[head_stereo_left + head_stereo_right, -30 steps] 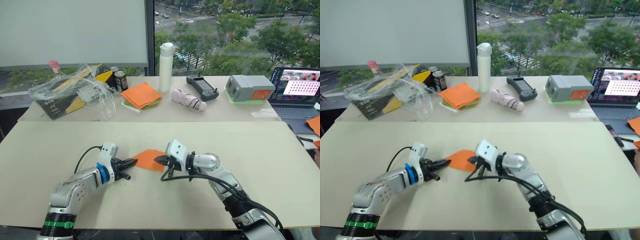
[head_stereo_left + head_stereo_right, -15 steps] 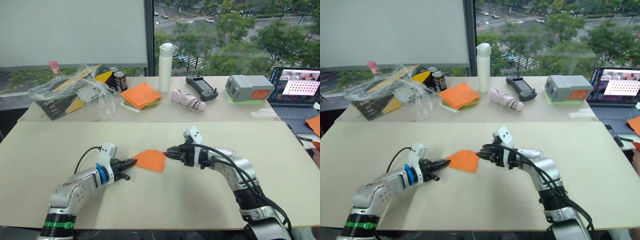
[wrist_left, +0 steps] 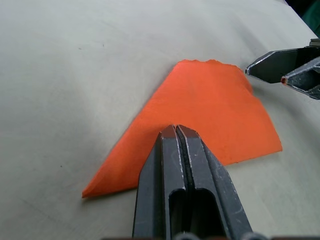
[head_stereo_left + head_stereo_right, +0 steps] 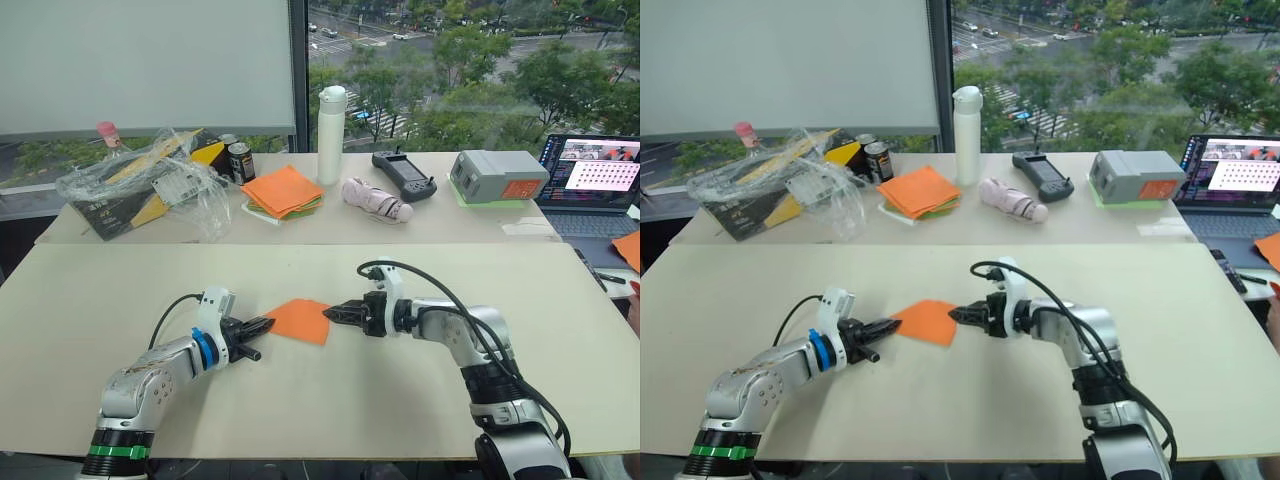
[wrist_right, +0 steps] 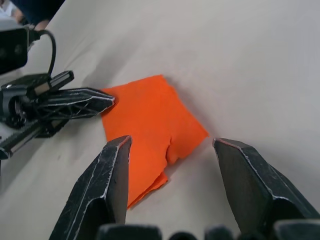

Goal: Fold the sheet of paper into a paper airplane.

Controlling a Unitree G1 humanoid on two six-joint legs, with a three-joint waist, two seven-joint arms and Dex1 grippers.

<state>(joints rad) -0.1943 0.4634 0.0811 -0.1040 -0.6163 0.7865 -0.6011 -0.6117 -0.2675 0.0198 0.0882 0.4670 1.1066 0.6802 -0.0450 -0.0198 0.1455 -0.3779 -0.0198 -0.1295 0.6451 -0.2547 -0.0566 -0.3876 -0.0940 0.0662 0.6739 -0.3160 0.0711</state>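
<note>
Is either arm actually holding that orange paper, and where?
The left end effector pins the sheet of paper near one corner; the right end effector is open, holding nothing.

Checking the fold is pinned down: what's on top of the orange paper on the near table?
The left gripper, shut, presses its tips on one corner of the sheet of paper. The right gripper, open, hangs beside it. The underside is hidden.
</note>
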